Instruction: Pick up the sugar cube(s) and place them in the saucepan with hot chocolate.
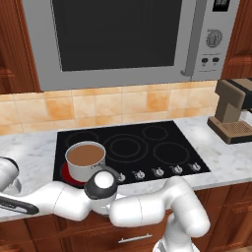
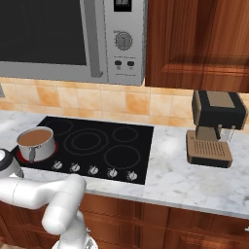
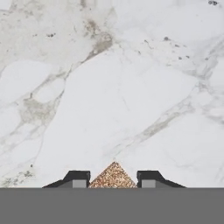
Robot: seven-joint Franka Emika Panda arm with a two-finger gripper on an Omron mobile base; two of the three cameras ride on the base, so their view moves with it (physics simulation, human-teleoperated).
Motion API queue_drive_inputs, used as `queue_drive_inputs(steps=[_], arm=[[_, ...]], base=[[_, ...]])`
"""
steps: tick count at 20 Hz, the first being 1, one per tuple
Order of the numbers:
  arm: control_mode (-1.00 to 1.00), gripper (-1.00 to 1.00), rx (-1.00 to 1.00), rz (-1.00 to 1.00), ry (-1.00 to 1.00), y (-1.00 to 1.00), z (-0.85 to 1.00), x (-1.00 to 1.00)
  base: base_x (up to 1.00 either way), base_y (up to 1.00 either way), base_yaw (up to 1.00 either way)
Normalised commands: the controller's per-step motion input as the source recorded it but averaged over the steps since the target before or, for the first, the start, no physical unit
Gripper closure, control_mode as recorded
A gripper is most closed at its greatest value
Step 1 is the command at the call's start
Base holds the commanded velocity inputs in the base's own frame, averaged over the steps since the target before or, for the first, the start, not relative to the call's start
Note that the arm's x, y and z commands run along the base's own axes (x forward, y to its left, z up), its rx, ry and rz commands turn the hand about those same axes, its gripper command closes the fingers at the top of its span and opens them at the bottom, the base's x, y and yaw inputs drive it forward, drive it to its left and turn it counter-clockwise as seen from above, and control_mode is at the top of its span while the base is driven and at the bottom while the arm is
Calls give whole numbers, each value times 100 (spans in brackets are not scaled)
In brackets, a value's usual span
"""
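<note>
No brand name or label can be read anywhere: the microwave [image 1: 123, 42] at the top of the left base view has a small dark display and a dial with two buttons in its upper right corner, but whatever is on them is too blurred to make out. In the hand view, the gripper [image 3: 113, 178] sits at the bottom centre of the frame, its two dark fingertips [image 3: 78, 178] close on either side of a speckled brown sugar cube [image 3: 113, 177] whose corner rises between them; the jaws appear narrowed onto the cube, over white veined marble counter [image 3: 122, 96]. In the left base view the white arm [image 1: 147, 209] comes up from the lower right, bends low along the bottom of the frame and stretches out to the left edge, its wrist end at the far lower left. In the right base view the arm lies across the lower left corner. The saucepan with hot chocolate [image 1: 85, 160] stands at the lower left of the black cooktop [image 1: 147, 147] on a red-glowing burner, brown liquid inside, handle pointing toward the front edge. A brown and black coffee machine [image 2: 214, 127] stands on the counter at right.
</note>
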Motion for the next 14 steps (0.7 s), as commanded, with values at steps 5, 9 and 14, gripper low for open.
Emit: queue_drive_inputs(steps=[5, 9, 14], arm=[[-100, 100, 0, 0, -5, -46, 29, -28], [-100, 100, 0, 0, -13, -73, 47, -42], [-100, 100, 9, 0, -23, -99, 29, -60]], base=[[0, 0, 0], [0, 0, 0], [0, 0, 0]])
